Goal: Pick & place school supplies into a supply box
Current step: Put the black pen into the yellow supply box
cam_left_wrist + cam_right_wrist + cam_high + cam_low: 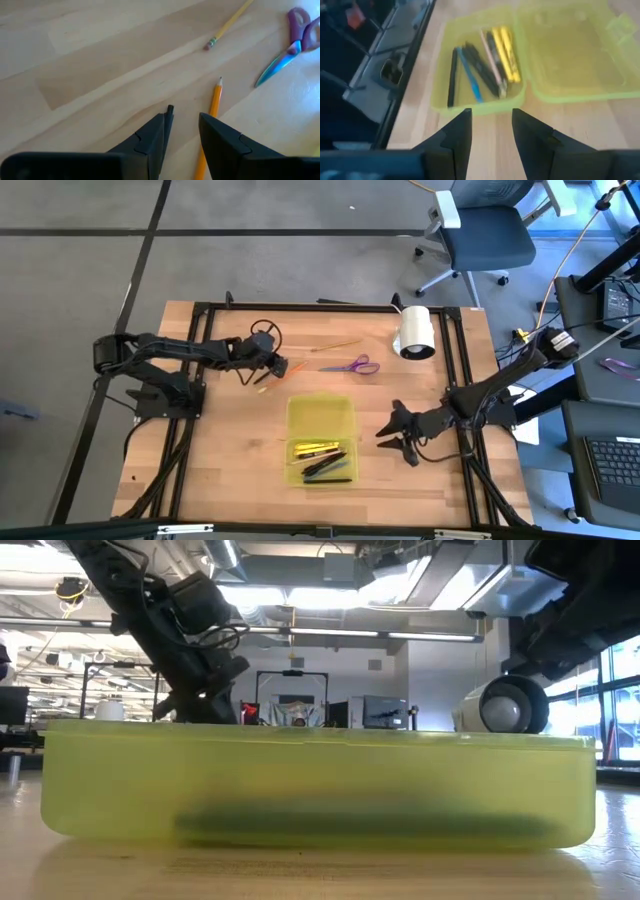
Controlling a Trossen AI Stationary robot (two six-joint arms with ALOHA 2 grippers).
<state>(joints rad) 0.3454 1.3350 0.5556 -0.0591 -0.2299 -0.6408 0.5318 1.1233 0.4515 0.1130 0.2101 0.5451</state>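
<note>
The left hand [181, 131] hangs low over the table [220, 470] with its fingers parted and nothing between them. An orange pencil [210, 125] lies just under and ahead of it. The pencil's long axis runs nearly in line with the hand's reach, and its sharpened tip points away from the hand. The shaft sits beside the inner edge of one finger, not squarely in the gap, so the hand likely needs a small sideways shift or a turn to close across it.

Farther out lie a yellow pencil [229, 24] and purple-handled scissors [287, 47].

The open box [320, 438], already holding pens, sits between the two arms. The right hand [491, 131] is moving beside it, fingers apart and empty, so the left arm is the nearer one to the orange pencil.
</note>
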